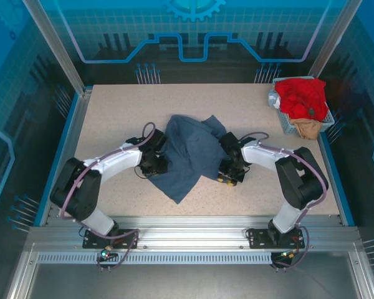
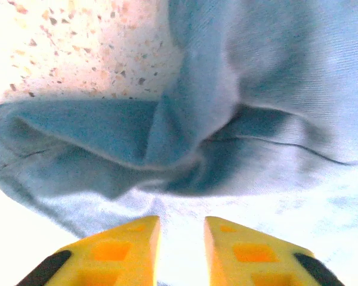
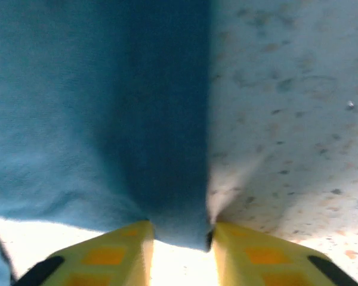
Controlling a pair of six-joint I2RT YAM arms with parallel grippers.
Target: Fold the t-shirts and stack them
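**Slate-blue t-shirt [image 1: 190, 156] unfolded at table centre, flanked by both arms**

Finding: the shirt lies crumpled on the table [image 1: 124, 106]. One gripper sits at each side edge, probably placed to spread it flat before folding.

Right gripper [image 3: 180, 235]: partly open and closing, with a corner of the shirt between the fingers, not yet gripped.

Left gripper [image 2: 182, 238]: narrowly parted over the cloth; hold cannot be determined.

Container: the wire basket [image 1: 285, 126] at the far right corner holds the red t-shirt [image 1: 302, 96] on top and the tan t-shirt [image 1: 306, 129] beneath. Neither is folded.
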